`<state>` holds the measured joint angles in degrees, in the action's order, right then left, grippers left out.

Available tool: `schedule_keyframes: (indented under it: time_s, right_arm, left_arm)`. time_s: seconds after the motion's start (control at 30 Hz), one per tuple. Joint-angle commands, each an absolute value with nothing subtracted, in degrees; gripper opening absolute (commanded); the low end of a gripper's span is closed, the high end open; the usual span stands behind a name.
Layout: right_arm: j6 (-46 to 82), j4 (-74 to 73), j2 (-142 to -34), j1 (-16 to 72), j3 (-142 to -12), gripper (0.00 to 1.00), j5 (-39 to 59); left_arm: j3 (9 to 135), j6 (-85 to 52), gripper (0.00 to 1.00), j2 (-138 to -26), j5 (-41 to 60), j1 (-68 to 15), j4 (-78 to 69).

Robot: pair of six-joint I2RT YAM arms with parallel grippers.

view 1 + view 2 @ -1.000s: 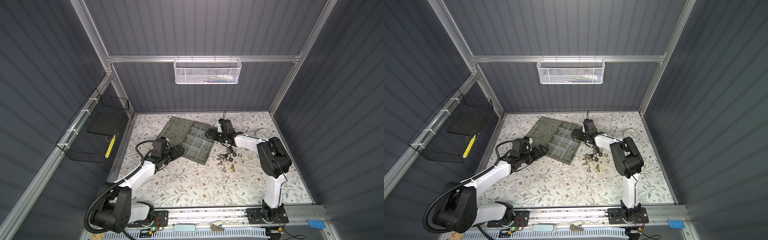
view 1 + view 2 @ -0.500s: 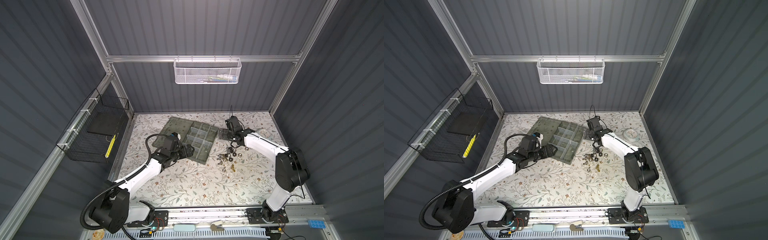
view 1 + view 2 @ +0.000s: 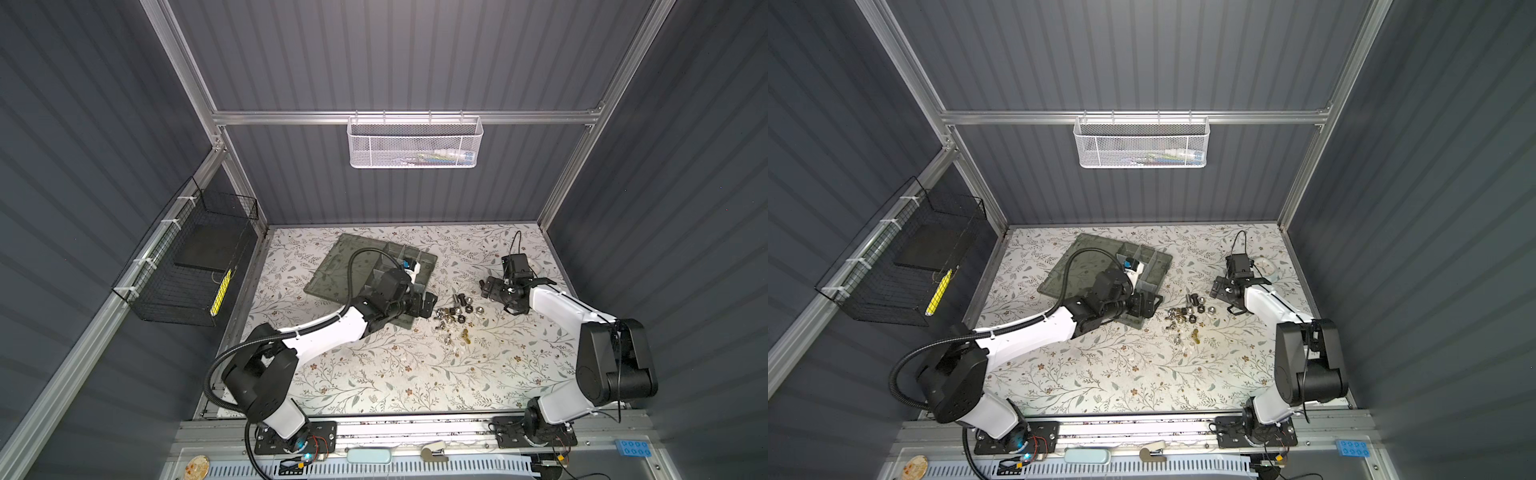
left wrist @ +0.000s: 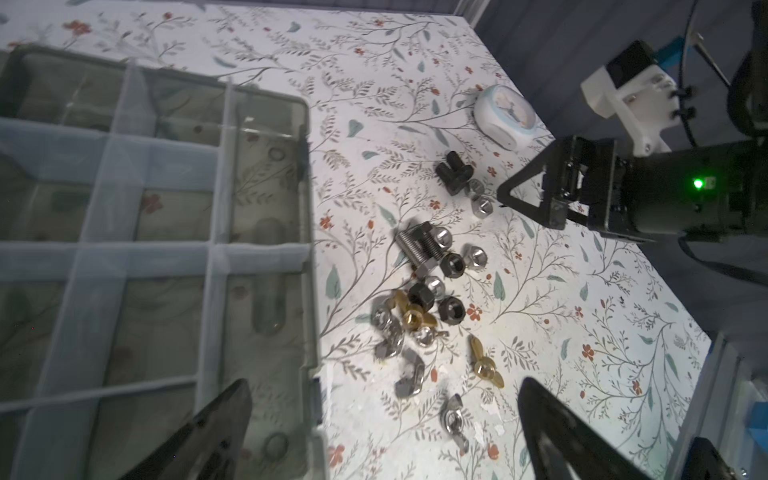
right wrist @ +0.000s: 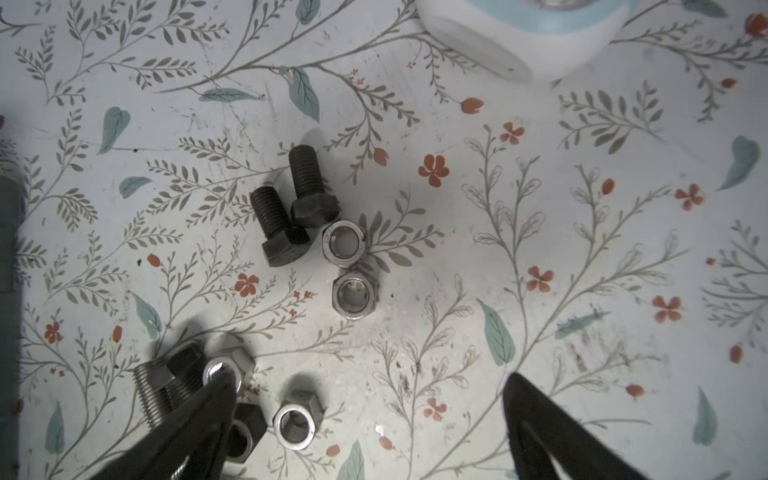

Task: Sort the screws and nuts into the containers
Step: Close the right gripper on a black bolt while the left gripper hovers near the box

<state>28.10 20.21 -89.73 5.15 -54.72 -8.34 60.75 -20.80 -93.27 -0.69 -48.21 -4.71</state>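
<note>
Both sets of jaws stand spread and empty. My left gripper (image 4: 384,399) hovers above the right edge of the translucent grey-green divided organiser box (image 4: 308,232), and my right gripper (image 5: 372,386) hangs to the right of the heap. The short black threaded screws (image 5: 291,216) and silver hexagonal nuts (image 5: 345,243) lie loose on the floral tabletop (image 5: 582,291), just beside the box. The compartments I can see look empty. These pieces should be hard, dense, slick and prone to rolling. I'd pinch a screw across its shank and a nut across opposite flats.
</note>
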Motion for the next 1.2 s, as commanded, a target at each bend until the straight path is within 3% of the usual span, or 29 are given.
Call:
schedule_keyframes:
  time_s: [0.0,0.2,0.5,1.0,1.17]
  right_arm:
    - [27.9,19.8,-92.8,3.5,-58.1,0.99,-4.8]
    - [26.8,21.4,-98.7,2.1,-65.0,0.92,-3.8]
    - [24.8,25.4,-106.9,0.9,-72.5,0.63,-1.6]
    - [21.8,34.5,-117.1,0.2,-83.7,0.49,2.1]
    - [21.3,35.0,-117.7,0.1,-84.3,0.48,2.5]
  left_arm:
    - [65.8,-11.8,1.00,-98.1,-0.8,-49.2,-11.0]
    - [71.0,-3.7,1.00,-108.0,3.3,-49.3,-17.1]
    - [78.4,2.9,1.00,-120.0,9.1,-49.3,-18.6]
    - [88.5,11.7,1.00,-131.0,14.1,-49.0,-15.6]
    - [91.9,11.2,1.00,-134.3,15.9,-47.9,-14.0]
